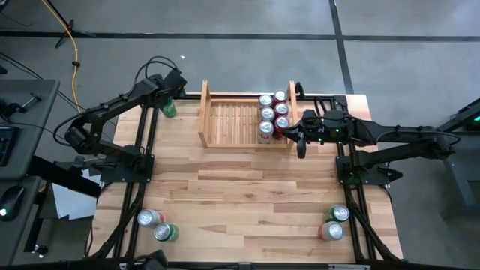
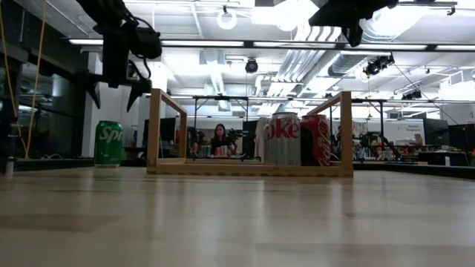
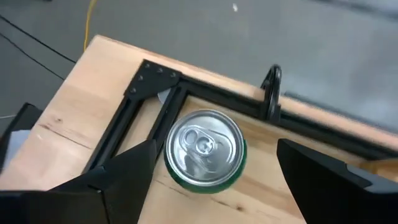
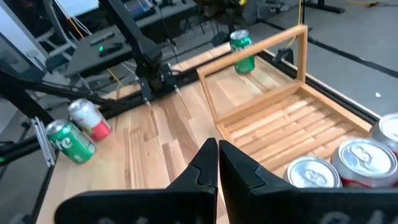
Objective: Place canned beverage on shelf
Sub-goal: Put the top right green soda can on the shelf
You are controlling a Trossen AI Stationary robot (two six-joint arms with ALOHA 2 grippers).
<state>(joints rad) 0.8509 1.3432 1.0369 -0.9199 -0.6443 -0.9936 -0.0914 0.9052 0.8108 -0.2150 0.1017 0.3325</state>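
Note:
A green canned beverage [image 1: 168, 108] stands upright on the table's far left part, just left of the shelf [image 1: 225, 124]. My left gripper [image 3: 214, 180] hangs open above it, slanting down, one finger [image 3: 127, 171] on either side of the can's silver top [image 3: 204, 148] without touching; the low view shows the fingertips [image 2: 95, 87] above the can [image 2: 109, 143]. Several cans [image 1: 271, 114] stand in the shelf's right end. My right gripper [image 4: 217, 163] is shut with nothing in it, raised beside the shelf's right board [image 1: 292, 112].
Two cans [image 1: 157, 224] stand near the table's front left corner and two more [image 1: 334, 223] near the front right. A black metal frame [image 3: 149, 93] runs along the table beside the green can. The shelf's left and middle slats [image 4: 292, 115] are bare.

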